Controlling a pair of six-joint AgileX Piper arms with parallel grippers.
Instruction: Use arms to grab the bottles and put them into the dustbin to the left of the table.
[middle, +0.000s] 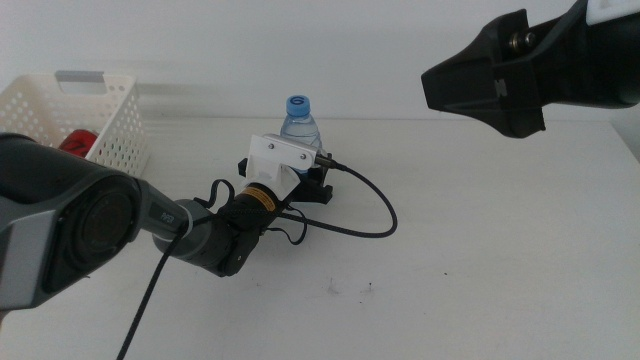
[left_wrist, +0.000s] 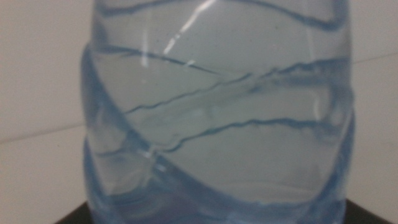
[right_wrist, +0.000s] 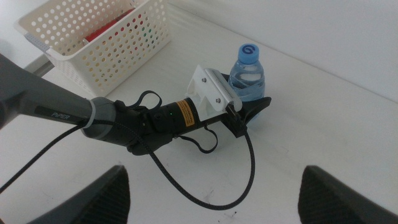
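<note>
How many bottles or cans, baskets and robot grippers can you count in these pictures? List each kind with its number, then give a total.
Bottles or cans: 2, the water bottle between the left gripper's jaws and a red item in the basket.
Baskets: 1, the white basket.
Grippers: 2, the left gripper and the right gripper raised above the table.
Total: 5

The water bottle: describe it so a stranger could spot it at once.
Start at the white perforated basket at the table's far left, then follow the left arm out to its gripper near the table's middle. The water bottle stands upright between its jaws. It is clear with a blue cap, the only bottle on the tabletop; something red lies inside the basket.
</note>
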